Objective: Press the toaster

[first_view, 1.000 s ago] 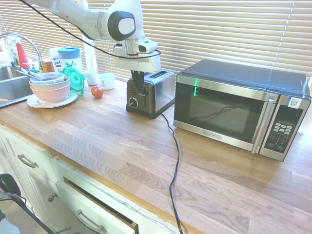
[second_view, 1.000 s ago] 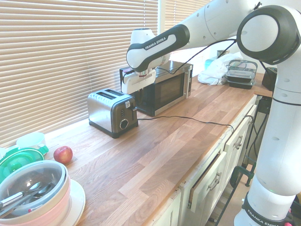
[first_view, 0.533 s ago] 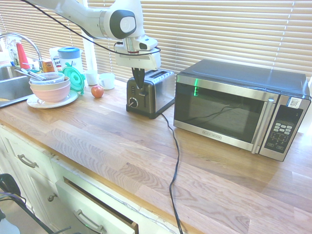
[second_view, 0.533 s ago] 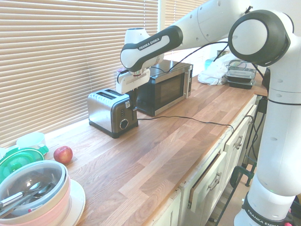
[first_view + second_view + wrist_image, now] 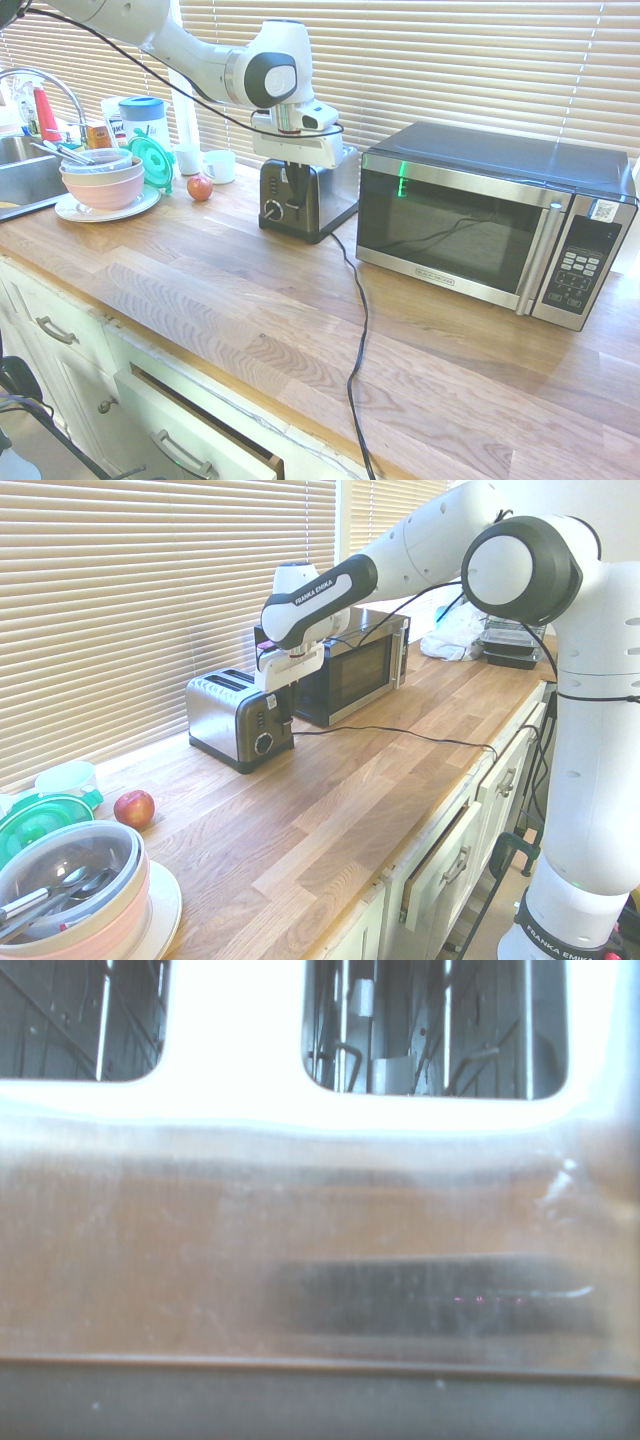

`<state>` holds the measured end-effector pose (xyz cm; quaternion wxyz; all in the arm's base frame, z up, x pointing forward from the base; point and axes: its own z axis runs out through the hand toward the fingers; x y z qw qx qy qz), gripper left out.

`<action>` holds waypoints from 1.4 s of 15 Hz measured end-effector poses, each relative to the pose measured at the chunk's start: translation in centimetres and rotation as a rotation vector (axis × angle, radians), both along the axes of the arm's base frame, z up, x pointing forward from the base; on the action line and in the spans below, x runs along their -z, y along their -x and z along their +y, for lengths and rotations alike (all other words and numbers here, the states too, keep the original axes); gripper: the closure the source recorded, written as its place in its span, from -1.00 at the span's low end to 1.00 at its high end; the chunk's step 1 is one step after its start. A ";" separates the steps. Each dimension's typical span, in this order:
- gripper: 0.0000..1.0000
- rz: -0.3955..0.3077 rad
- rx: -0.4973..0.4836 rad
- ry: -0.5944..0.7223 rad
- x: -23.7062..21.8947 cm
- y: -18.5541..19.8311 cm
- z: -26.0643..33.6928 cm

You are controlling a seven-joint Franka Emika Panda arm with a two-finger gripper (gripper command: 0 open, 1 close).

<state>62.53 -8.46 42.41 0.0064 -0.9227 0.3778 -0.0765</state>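
Pressing down on the lever appears to be the step in hand as a white Franka arm (image 5: 320,595) brings its closed, empty fingers (image 5: 296,184) to the black end panel of the toaster (image 5: 213,718), which stands upright on the bench (image 5: 330,810) beside the microwave (image 5: 450,215). Contact with the lever cannot be made out; the next move likely calls for a straight, steady downward push.

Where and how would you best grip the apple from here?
I'd come straight down from above and close the gripper across the middle of the apple: it is round, its top is uncovered, and the mug stands close behind it in the first exterior view.
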 end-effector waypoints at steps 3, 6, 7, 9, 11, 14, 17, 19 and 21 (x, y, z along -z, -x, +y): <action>1.00 0.001 -0.010 0.003 -0.1 0.0 0.6; 1.00 0.001 -0.019 0.003 -0.4 -0.1 1.5; 1.00 0.003 -0.019 0.003 -0.4 -0.1 1.9; 1.00 0.004 -0.020 0.003 -0.4 -0.1 2.2; 1.00 0.006 -0.019 0.002 -0.3 -0.1 2.2; 1.00 0.011 -0.016 -0.001 0.3 -0.3 2.1; 1.00 0.033 -0.022 -0.007 2.8 -0.8 2.7; 1.00 0.029 -0.012 -0.022 2.7 -0.8 2.6; 1.00 0.028 -0.003 -0.038 2.8 -0.8 2.3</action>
